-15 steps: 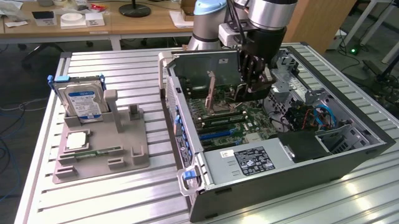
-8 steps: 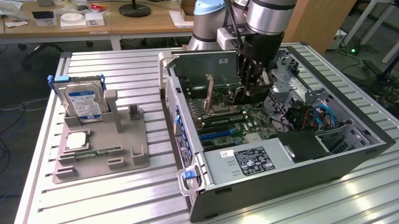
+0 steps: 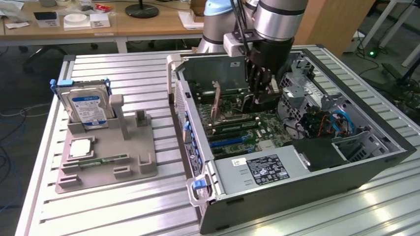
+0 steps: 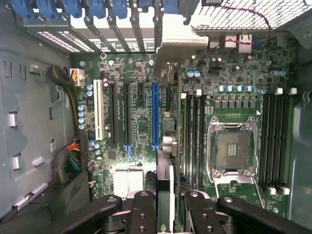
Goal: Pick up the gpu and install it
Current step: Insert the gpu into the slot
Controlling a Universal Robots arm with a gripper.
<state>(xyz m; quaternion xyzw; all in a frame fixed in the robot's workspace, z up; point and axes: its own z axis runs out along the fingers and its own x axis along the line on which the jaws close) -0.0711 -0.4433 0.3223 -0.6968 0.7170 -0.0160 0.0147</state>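
Note:
My gripper point(image 3: 258, 96) reaches down inside the open computer case point(image 3: 367, 162), above the green motherboard point(image 3: 253, 128). It is shut on the gpu point(image 3: 244, 104), which stands on edge. In the wrist view the gpu point(image 4: 164, 180) shows as a thin dark edge between the black fingers point(image 4: 144, 212) of the gripper point(image 4: 168, 212). Its silvery metal end point(image 4: 175, 44) lies by the rear slot openings. The card runs just beside the long blue slot point(image 4: 155, 114), low over the board. I cannot tell whether it touches a slot.
A grey holder point(image 3: 131, 162) on the slatted table at the exterior view's left carries a hard drive point(image 3: 85, 105), a processor point(image 3: 78, 147) and a memory stick point(image 3: 98, 160). Inside the case are the processor socket point(image 4: 233, 148), memory slots point(image 4: 273, 141), cables point(image 4: 68, 161) and a drive cage point(image 3: 328, 120).

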